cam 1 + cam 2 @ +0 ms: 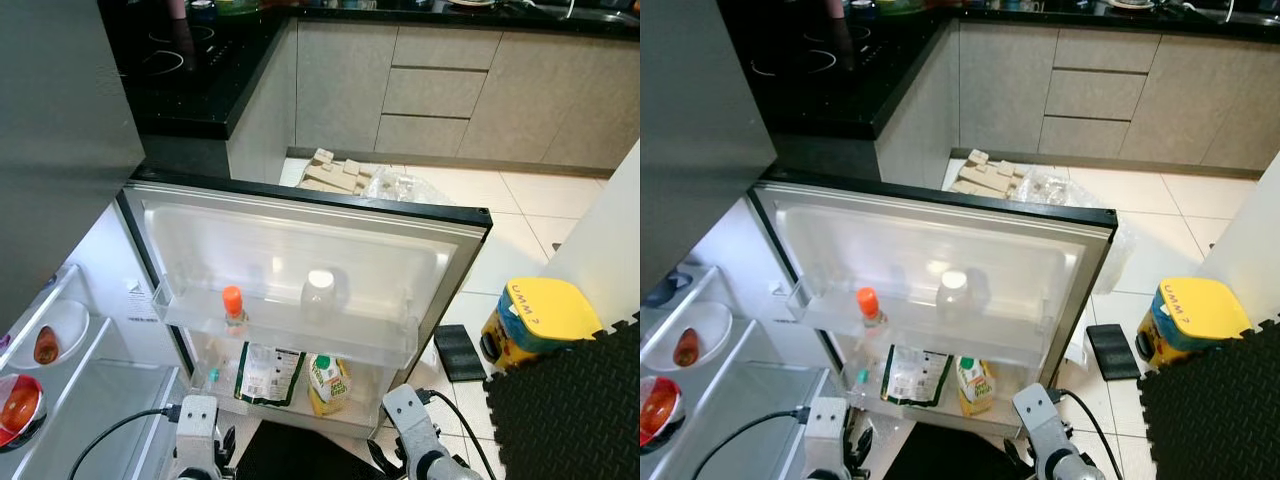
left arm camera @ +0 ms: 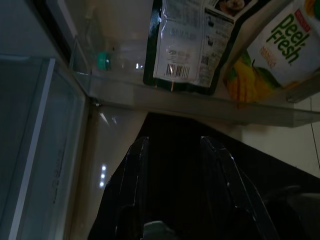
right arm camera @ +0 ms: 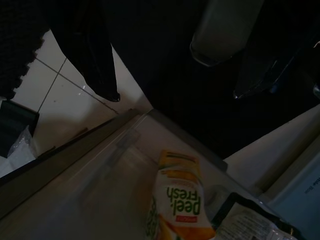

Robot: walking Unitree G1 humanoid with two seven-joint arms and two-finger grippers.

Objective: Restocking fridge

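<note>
Clear plastic door shelves are facing you as the fridge door [image 1: 300,250] is standing wide open at a kitchen corner, its bins turned up towards the head camera so anything upright stays caught behind their front rails. On the upper shelf [image 1: 290,325] an orange-capped bottle [image 1: 233,308] and a white-capped jar [image 1: 319,295] are standing apart; in the lower bin a dark pouch [image 1: 266,374] with a barcode is leaning beside a juice carton [image 1: 327,384] reading "Peel Fresh", both propped by the rail. To your left, two bowls [image 1: 55,335] of reddish food are sitting on the fridge's inner racks. You are holding both arms low before the door: the left gripper [image 2: 175,165] is hanging with its two fingers spread and nothing between them, pointed at the lower bin, while the right gripper [image 3: 175,85] is likewise parted and empty, one finger over the tiled floor [image 1: 520,230]. Nothing is in hand for restocking yet, so by the look of it you are between items. A yellow stool [image 1: 545,315] marked "UMM?" is standing on the tiles to the right, beside a black foam mat [image 1: 570,410].
</note>
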